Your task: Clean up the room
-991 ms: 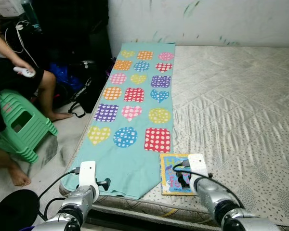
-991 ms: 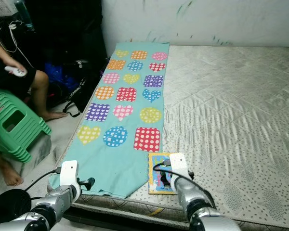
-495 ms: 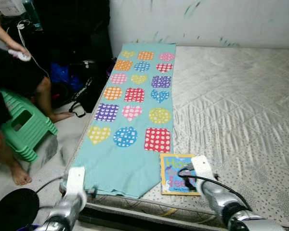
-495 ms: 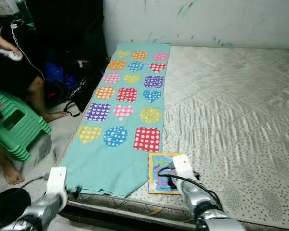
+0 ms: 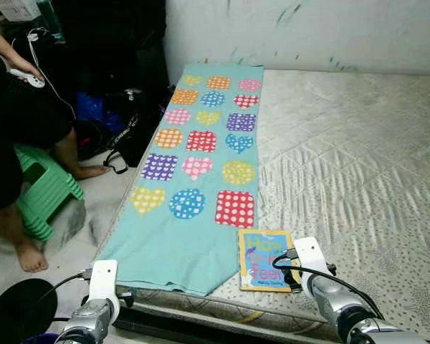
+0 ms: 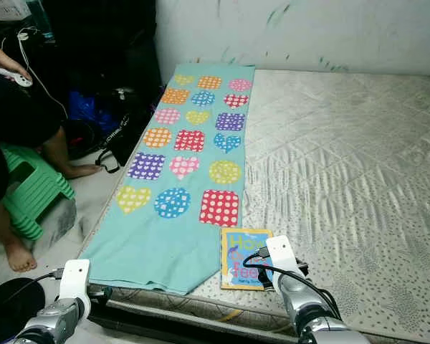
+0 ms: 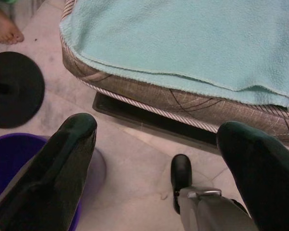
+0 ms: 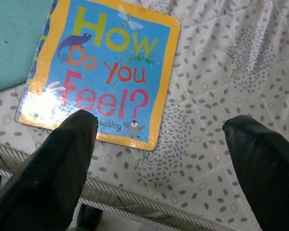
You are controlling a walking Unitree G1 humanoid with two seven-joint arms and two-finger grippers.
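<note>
At the near edge of the mattress (image 5: pixel 358 143), a square picture book (image 5: pixel 264 259) lying flat, cover up, reading "How Do You Feel?", just right of the pointed near end of a turquoise blanket (image 5: pixel 201 172) patterned with dotted hearts, circles and squares. Right gripper (image 8: pixel 159 144) hovering above the book's near right corner, fingers (image 8: pixel 53 168) spread wide apart, holding nothing. Left gripper (image 7: pixel 159 159) at about the same height, off the near left corner of the mattress, over the floor (image 7: pixel 135 154), fingers likewise wide apart and empty. Below it a purple bucket (image 7: pixel 9 159) and a round black base (image 7: pixel 14 89). Far to the left, a person (image 5: pixel 14 136) sitting on a green stool (image 5: pixel 46 190), white controller (image 5: pixel 21 75) in hand. Dark bags (image 5: pixel 118 125) heaped against the far left wall.
</note>
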